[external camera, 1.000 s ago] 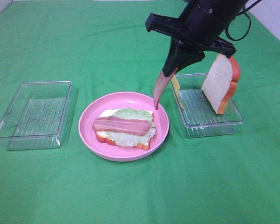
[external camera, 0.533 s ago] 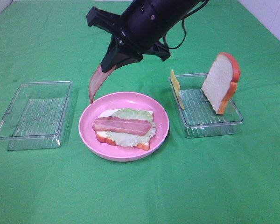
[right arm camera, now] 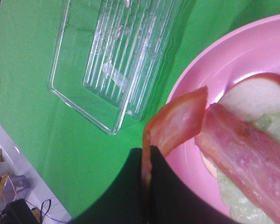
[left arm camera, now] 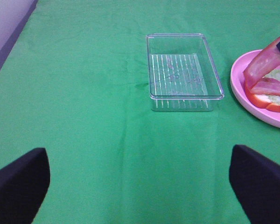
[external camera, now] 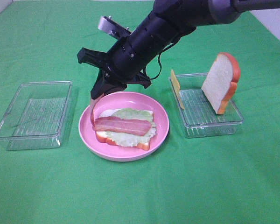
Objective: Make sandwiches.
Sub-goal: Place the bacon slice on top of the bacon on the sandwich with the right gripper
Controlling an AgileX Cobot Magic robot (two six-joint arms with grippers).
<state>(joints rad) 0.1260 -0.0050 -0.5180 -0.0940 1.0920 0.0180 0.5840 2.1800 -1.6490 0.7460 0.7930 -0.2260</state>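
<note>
Pinching a bacon strip [external camera: 93, 111] between pressed jaws, my right gripper [external camera: 101, 91] hangs over the pink plate's [external camera: 161, 122] upper-left rim; the half-built sandwich [external camera: 130, 135] lies at plate centre. My left gripper [left arm camera: 140, 184] is spread wide above the green cloth [left arm camera: 84, 116].

Sandwich [external camera: 130, 136] lies on plate [external camera: 126, 157], apparently apart from tray [external camera: 9, 134].

Two clear boxes [external camera: 32, 140], one pink plate [external camera: 163, 123], two bacon strips [external camera: 122, 125], two bread slices [external camera: 219, 84], one lettuce leaf [external camera: 130, 113], one cheese slice [external camera: 176, 88]
</note>
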